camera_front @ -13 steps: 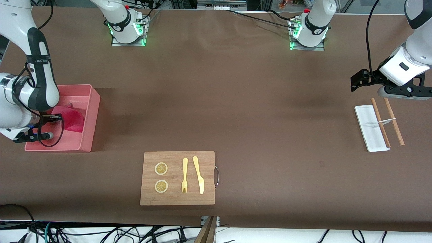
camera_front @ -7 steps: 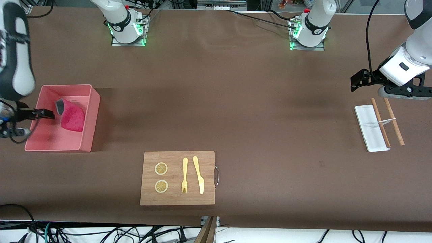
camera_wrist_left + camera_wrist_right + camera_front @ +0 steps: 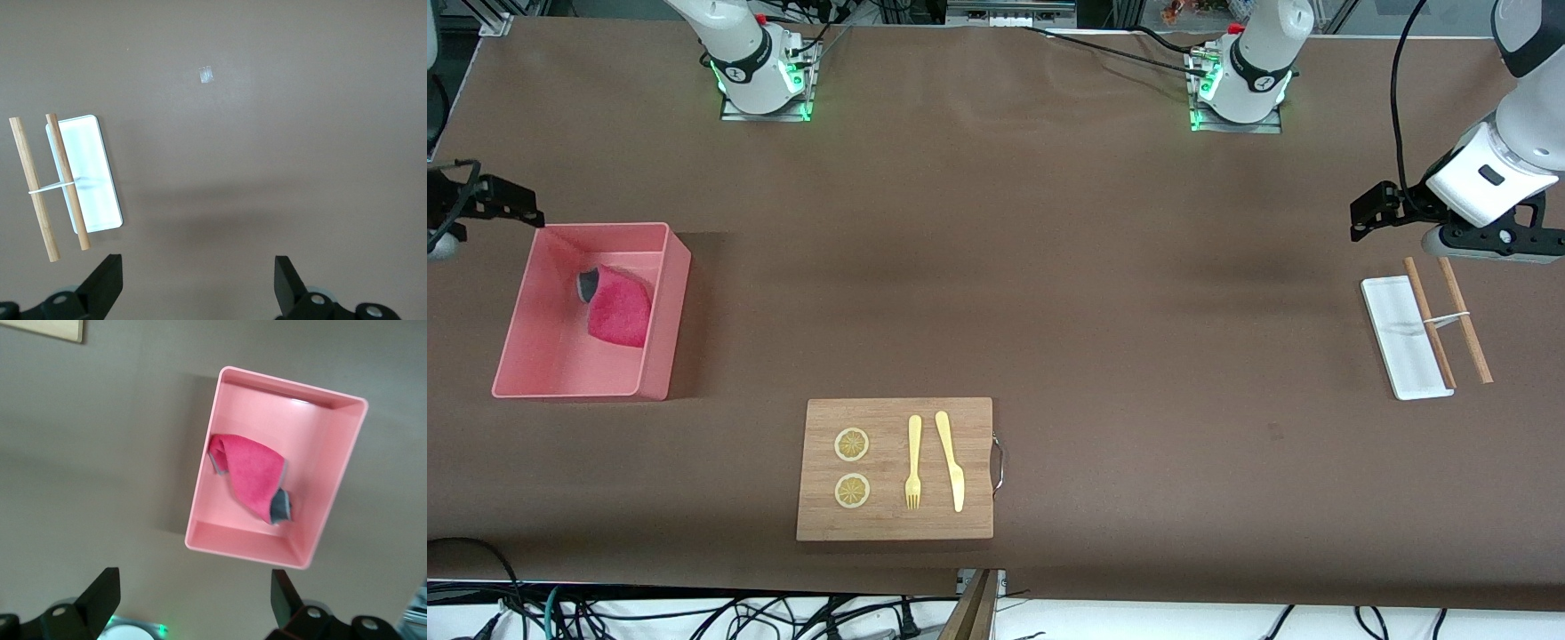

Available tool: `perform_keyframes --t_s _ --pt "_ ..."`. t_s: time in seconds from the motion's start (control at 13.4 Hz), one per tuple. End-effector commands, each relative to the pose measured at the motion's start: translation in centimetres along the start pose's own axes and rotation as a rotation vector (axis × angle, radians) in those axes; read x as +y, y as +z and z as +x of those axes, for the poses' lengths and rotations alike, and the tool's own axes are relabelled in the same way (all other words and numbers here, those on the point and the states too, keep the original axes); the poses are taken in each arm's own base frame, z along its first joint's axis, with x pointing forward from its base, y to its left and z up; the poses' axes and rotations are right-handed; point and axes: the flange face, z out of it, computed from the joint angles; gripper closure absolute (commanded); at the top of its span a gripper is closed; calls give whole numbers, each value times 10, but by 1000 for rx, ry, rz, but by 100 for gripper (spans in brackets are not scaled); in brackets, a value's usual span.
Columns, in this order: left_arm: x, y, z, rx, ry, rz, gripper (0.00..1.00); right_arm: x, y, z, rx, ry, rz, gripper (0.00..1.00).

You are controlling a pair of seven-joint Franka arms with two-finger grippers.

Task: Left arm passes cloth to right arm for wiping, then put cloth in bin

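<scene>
The magenta-pink cloth (image 3: 620, 309) lies crumpled in the salmon-pink bin (image 3: 665, 313), with a grey corner turned up. It touches no gripper. My right gripper (image 3: 491, 198) is open and empty, raised above the table beside the bin's corner nearest the robots' bases. In the right wrist view the cloth (image 3: 250, 479) lies in the bin (image 3: 332, 457), far below the open right gripper (image 3: 193, 601). My left gripper (image 3: 1375, 210) waits open and empty above the table at the left arm's end. The left wrist view shows its open fingers (image 3: 198, 283) over the table, with the white tray in view.
A wooden cutting board (image 3: 895, 524) near the front camera carries two lemon slices (image 3: 852, 444), a fork (image 3: 913, 462) and a knife (image 3: 951, 460). A white tray (image 3: 1398, 342) with two thick wooden rods along one side lies under the left gripper's end.
My right arm has lifted away from the bin and swung toward the table's edge, leaving the cloth in the bin. The left arm has not moved.
</scene>
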Motion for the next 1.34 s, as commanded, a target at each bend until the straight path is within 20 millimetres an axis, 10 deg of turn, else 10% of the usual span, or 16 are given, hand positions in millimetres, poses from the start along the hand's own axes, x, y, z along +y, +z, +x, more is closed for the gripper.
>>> perform_keyframes --t_s 0.0,1.27 --pt "-1 -2 0 6 8 27 0 -11 -30 1 18 -33 -38 0" --pt "0 -2 0 6 10 27 0 -40 -36 -7 -40 358 84 0"
